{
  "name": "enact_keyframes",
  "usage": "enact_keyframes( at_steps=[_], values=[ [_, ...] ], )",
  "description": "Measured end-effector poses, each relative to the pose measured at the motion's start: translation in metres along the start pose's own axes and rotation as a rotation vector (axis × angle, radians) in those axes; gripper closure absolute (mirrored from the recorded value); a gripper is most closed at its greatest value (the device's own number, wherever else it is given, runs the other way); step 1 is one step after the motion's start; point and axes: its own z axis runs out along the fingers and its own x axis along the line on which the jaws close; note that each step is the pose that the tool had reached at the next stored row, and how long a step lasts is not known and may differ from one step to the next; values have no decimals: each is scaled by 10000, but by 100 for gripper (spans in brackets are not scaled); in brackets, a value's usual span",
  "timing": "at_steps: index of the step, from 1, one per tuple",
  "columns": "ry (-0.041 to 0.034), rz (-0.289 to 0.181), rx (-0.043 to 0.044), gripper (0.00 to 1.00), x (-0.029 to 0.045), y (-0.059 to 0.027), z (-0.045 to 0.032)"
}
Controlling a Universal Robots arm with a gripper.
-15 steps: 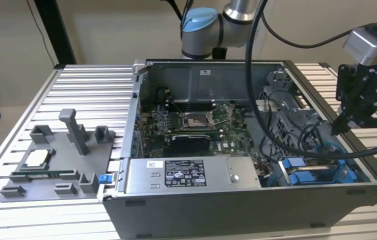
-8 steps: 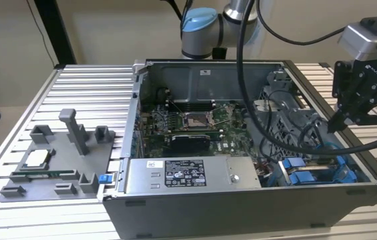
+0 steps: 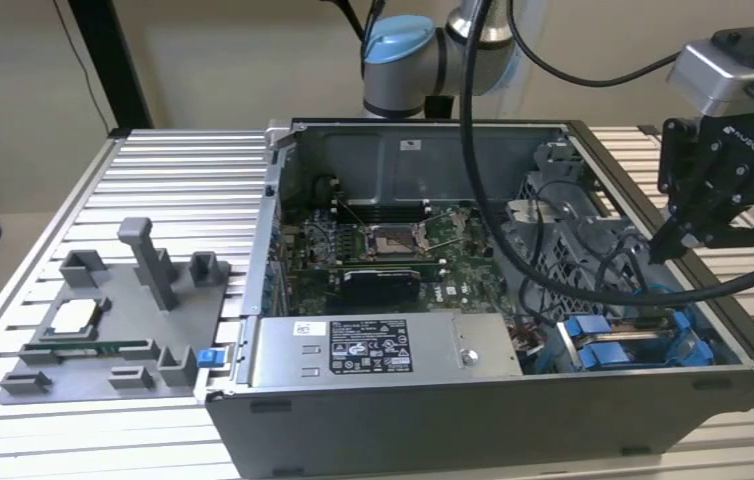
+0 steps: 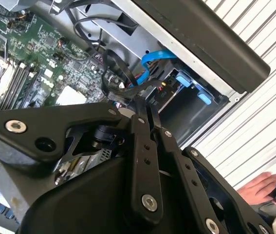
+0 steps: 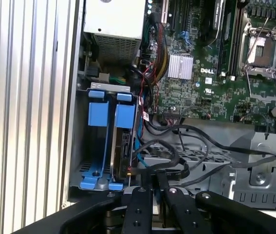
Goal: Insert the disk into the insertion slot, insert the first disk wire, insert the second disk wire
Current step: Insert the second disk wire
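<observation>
**A:** ok so where's your gripper (image 3: 660,250) at right now? In the exterior view you've got it hanging over the exterior view's right side of the open PC case (image 3: 484,400), tips pointing down toward the black cables (image 3: 577,215) above the drive bays.

**B:** yep, and check the first wrist view, your fingers (image 5: 140,204) are pressed together on a black wire (image 5: 176,171), looks like the connector end of it. Second wrist view shows the same thing, fingers (image 4: 145,146) clamped tight with the wire (image 4: 120,92) coming out past the tips.

**A:** so clenched on the wire. Where's your disk?

**B:** already in. The disk (image 5: 127,146) is sitting upright in the insertion slot (image 5: 86,131), blue carrier tabs at one end, right beside the motherboard (image 5: 201,73). A blue data cable (image 5: 138,156) curls just next to its edge. Your gripper tips are near the end of that drive, can't tell if they're touching it.

**A:** in the exterior view you can spot the blue tabs (image 3: 604,345) near the case's front corner, next to the power supply (image 3: 364,350).

**B:** also there's a hand (image 4: 266,190) past the edge of the slatted table (image 4: 254,126) outside the case, in the second wrist view.
</observation>
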Motion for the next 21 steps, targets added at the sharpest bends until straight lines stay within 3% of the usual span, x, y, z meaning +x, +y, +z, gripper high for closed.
enact_keyframes(
  at_steps=[10,21],
  values=[
    [-14,-1,1,100,10,87,-4],
    [-23,-1,1,100,20,101,-3]
  ],
)
